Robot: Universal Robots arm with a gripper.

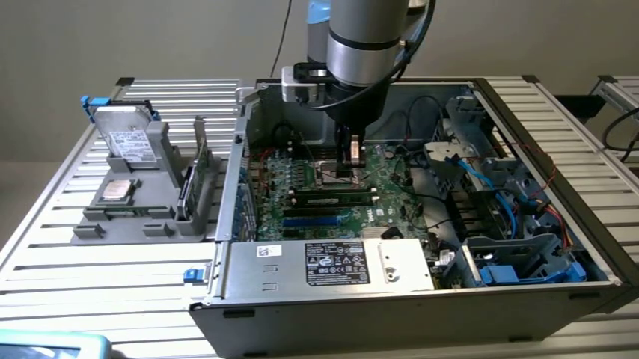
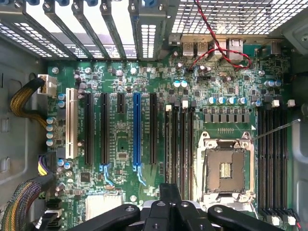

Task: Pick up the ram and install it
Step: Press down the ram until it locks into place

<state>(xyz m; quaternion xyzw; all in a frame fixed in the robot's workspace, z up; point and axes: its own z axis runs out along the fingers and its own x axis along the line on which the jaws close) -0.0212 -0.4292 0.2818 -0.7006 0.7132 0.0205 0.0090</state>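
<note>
Shut tool [image 2: 171, 204] over motherboard [image 2: 144, 144]; ram [image 1: 334, 199] below

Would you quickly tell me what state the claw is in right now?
Claw: closed, over the motherboard inside the computer case; it grips nothing.

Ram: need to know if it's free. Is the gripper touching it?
No. In the exterior view the gripper hangs close over the ram; a plain gap shows.
</note>
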